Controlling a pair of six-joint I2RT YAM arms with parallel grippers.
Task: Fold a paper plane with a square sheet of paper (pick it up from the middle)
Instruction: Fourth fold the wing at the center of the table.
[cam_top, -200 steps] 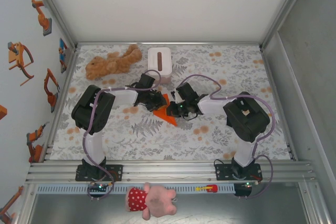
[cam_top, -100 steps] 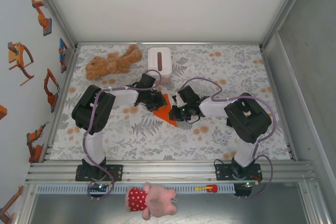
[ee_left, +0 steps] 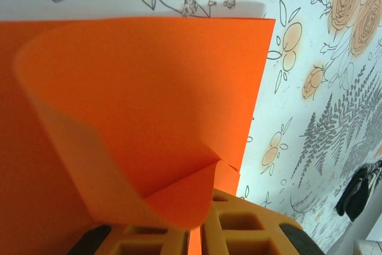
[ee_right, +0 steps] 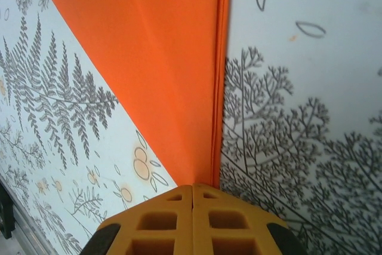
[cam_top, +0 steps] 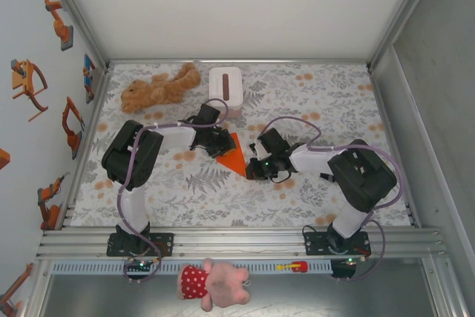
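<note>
The orange sheet of paper lies mid-table, folded into a pointed wedge with its tip toward the near side. My left gripper is at its far-left corner. In the left wrist view the paper has a flap curling up, and a thin orange strip runs between that gripper's nearly closed fingers. My right gripper is at the wedge's near tip. In the right wrist view the paper lies flat with a sharp doubled fold edge on the right. Its tip ends under the shut right gripper.
A white tissue box stands behind the paper, and a brown teddy bear lies at the back left. A pink plush toy sits beyond the front rail. The floral tablecloth is bare to the right and near side.
My right gripper has slid down and to the right along the fold edge to the paper's near tip. The paper now lies flatter. The left gripper has barely moved.
</note>
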